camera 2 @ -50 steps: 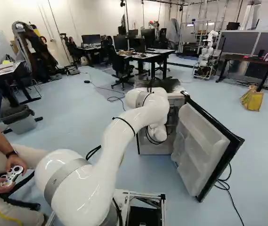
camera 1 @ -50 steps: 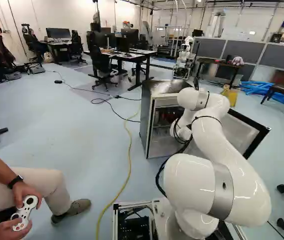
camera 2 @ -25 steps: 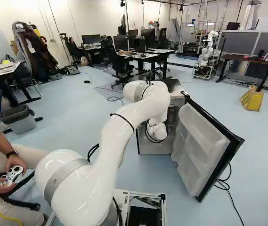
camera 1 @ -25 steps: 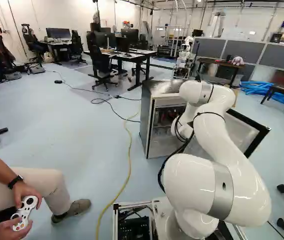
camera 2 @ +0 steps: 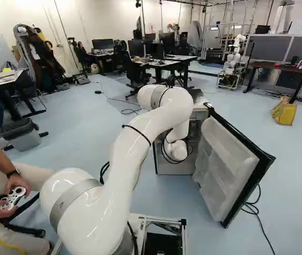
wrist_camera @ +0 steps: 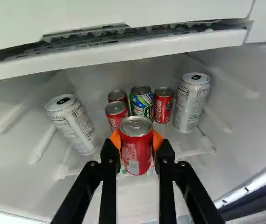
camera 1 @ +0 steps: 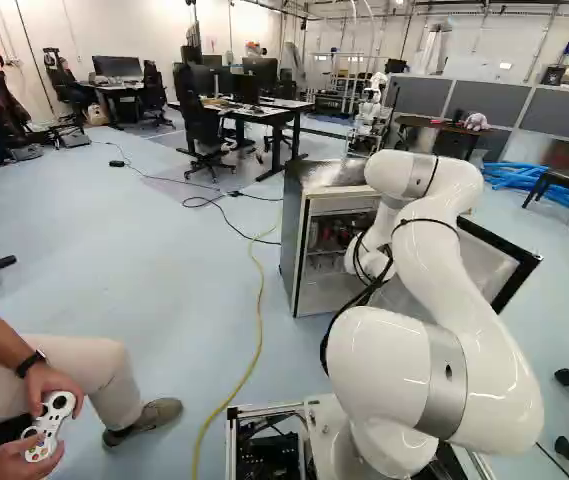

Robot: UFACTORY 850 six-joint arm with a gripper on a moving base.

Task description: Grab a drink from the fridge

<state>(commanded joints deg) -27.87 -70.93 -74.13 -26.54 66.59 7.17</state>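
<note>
Gripping looks done: gripper (wrist_camera: 136,141) has its orange pads closed on both sides of a red can (wrist_camera: 136,161), and the can sits inside the fridge (camera 1: 307,250). Left to do: back it out and clear the opening. Twelve being straight ahead of the fingers, small cans (wrist_camera: 142,100) bunch at eleven to one, a tall white can (wrist_camera: 76,125) at ten, another white can (wrist_camera: 191,102) near one — easy to knock. Door (camera 2: 219,167) hangs open at one o'clock from the base — swing wide of it.

A yellow bag (camera 2: 284,112) stands near a table (camera 2: 270,65).
</note>
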